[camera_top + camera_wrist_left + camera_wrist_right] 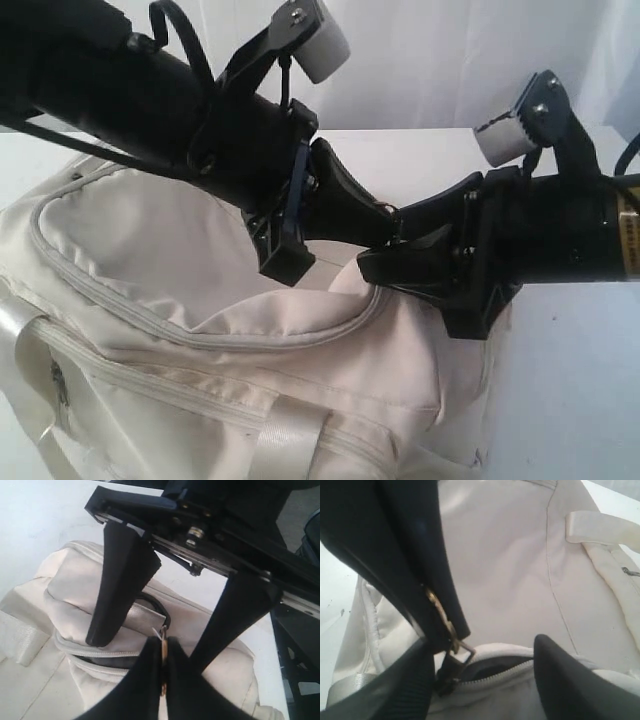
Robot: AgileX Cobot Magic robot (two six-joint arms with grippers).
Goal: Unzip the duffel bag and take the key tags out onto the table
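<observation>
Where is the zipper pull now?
The zipper pull sits at the duffel bag's right end in the exterior view, pinched in the shut left hand, beside the open right hand.

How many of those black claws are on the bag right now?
2. The left gripper is pinched shut on the zipper pull near the duffel bag's end; the right gripper is open, its fingers either side of that spot.
</observation>
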